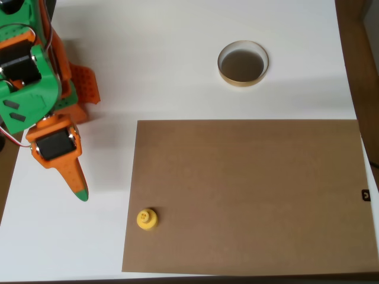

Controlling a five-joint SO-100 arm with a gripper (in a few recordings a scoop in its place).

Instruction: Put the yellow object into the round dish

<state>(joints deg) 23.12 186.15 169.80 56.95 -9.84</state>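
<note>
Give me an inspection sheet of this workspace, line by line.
Surface: white table with a brown sheet on it.
Job's things: yellow object at the sheet's lower left corner; round dish on the white table above the sheet, nothing in it.
Clutter: nothing seen.
Grippers: gripper left of the sheet, holding nothing; open or shut unclear.
Cables: thin wires by the arm.
Surroundings: wooden floor at right.

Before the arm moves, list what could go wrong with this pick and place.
1. The yellow object is small and rounded, so it may slip or roll away as the gripper closes on it.
2. It sits near the brown mat's left edge, so a nudge could push it off onto the white table.
3. The round dish is small and far across the table, so a release slightly off centre may miss it.
</note>
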